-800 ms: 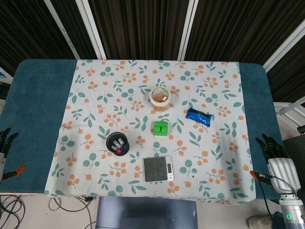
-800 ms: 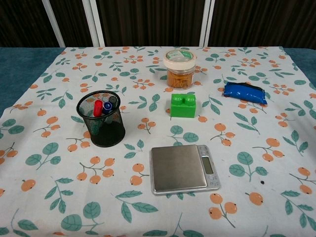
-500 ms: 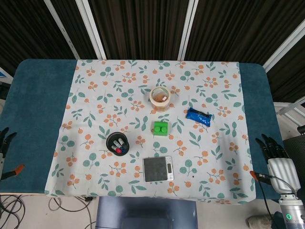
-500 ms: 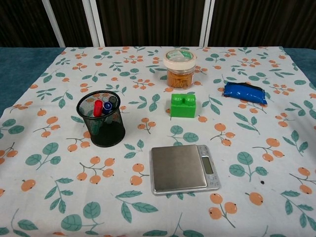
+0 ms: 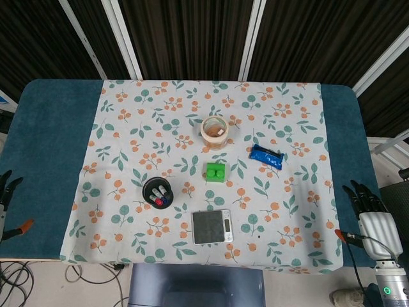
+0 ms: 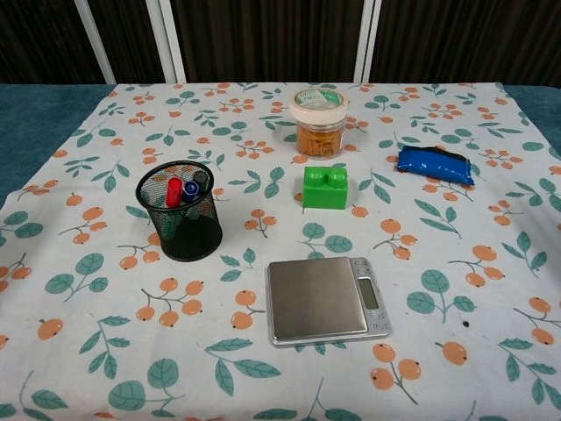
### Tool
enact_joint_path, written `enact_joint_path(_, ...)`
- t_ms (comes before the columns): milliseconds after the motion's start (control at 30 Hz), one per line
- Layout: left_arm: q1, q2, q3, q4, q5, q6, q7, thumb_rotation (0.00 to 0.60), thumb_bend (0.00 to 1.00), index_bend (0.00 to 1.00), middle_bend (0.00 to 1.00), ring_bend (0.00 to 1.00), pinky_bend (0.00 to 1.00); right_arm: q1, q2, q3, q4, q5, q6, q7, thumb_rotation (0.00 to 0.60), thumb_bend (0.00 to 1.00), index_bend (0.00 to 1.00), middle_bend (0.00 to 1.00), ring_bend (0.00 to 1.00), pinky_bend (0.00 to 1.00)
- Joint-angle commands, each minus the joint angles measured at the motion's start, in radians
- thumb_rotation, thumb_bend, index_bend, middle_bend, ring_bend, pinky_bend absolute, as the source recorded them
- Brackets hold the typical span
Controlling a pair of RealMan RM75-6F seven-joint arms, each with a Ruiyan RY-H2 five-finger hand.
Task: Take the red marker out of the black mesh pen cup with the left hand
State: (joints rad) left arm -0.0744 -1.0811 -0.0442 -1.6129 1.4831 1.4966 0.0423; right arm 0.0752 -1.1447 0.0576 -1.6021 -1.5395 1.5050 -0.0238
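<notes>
The black mesh pen cup (image 5: 146, 190) (image 6: 188, 233) stands upright on the floral cloth, left of centre. Inside it the red marker (image 5: 158, 202) (image 6: 173, 190) stands with a blue and a dark marker beside it. My left hand (image 5: 6, 187) shows only as dark fingers at the far left edge of the head view, over the teal table, far from the cup, holding nothing. My right hand (image 5: 372, 214) hangs at the lower right, over the table edge, fingers apart and empty. Neither hand appears in the chest view.
A lidded jar (image 5: 215, 130) (image 6: 319, 121) stands at the back centre, with a green block (image 5: 216, 171) (image 6: 324, 187) in front of it. A blue packet (image 5: 266, 157) (image 6: 434, 164) lies to the right. A small scale (image 5: 212, 226) (image 6: 324, 299) sits near the front edge.
My left hand has barely moved. The objects and the right hand have not moved.
</notes>
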Motion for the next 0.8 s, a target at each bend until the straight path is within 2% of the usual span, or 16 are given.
enact_joint_path(33, -0.006, -0.011, 0.003, 0.013, 0.028, 0.006, -0.029, 0.6, 0.13, 0.18, 0.03, 0.0, 0.01, 0.0, 0.001, 0.0, -0.001, 0.001, -0.001, 0.0, 0.6, 0.12, 0.12, 0.0, 0.04, 0.17)
enact_joint_path(267, -0.028, -0.025, 0.027, 0.041, 0.1, -0.008, -0.125, 0.6, 0.19, 0.25, 0.05, 0.0, 0.01, -0.003, 0.002, 0.0, -0.007, 0.008, -0.001, 0.001, 0.6, 0.11, 0.12, 0.0, 0.04, 0.17)
enact_joint_path(400, -0.072, -0.027, 0.027, 0.016, 0.117, -0.066, -0.145, 0.6, 0.19, 0.27, 0.05, 0.0, 0.01, -0.003, 0.004, 0.0, -0.012, 0.01, -0.003, 0.0, 0.6, 0.11, 0.12, 0.0, 0.04, 0.17)
enact_joint_path(567, -0.14, -0.068, -0.007, -0.046, 0.138, -0.111, -0.105, 0.6, 0.2, 0.3, 0.04, 0.0, 0.01, -0.003, 0.003, -0.001, -0.013, 0.011, -0.005, -0.004, 0.6, 0.12, 0.12, 0.0, 0.04, 0.17)
enact_joint_path(800, -0.23, -0.14, -0.047, -0.154, 0.077, -0.23, -0.004, 0.6, 0.24, 0.33, 0.04, 0.0, 0.01, -0.005, 0.006, -0.001, -0.017, 0.016, -0.006, -0.002, 0.6, 0.11, 0.12, 0.0, 0.04, 0.17)
